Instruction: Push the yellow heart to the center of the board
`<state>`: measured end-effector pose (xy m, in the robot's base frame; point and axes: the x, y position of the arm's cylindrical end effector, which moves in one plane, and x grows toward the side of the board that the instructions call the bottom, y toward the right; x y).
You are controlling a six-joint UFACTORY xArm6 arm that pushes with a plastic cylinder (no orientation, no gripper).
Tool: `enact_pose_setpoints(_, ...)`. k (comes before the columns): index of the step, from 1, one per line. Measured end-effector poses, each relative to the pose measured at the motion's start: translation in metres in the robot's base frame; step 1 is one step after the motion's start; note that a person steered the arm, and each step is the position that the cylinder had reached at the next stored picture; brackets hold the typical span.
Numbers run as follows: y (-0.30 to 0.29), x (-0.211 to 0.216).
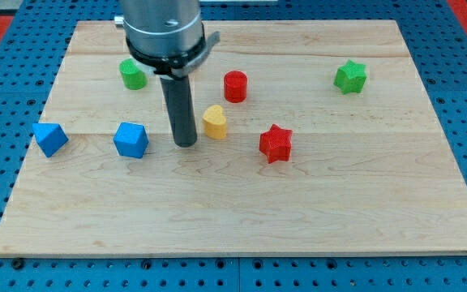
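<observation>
The yellow heart (214, 122) lies on the wooden board (242, 211), a little left of and above the board's middle. My tip (186, 143) stands on the board just left of the heart, slightly below it, with a small gap between them. The rod rises from the tip to the arm's grey body at the view's top.
A red cylinder (235, 86) sits above and right of the heart. A red star (276, 143) lies to its lower right. A blue cube (130, 139) and another blue block (49, 138) lie to the left. A green block (132, 74) and a green star (350, 77) sit near the top.
</observation>
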<state>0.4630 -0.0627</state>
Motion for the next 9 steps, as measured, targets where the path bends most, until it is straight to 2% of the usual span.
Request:
enact_pose_setpoints(1, 0.020, -0.016)
enact_pose_setpoints(2, 0.013, -0.030)
enact_pose_setpoints(3, -0.020, -0.032)
enact_pose_setpoints(4, -0.011, -0.040)
enact_pose_setpoints(6, 0.042, -0.051)
enact_pose_setpoints(7, 0.046, -0.051)
enact_pose_setpoints(9, -0.065, -0.051)
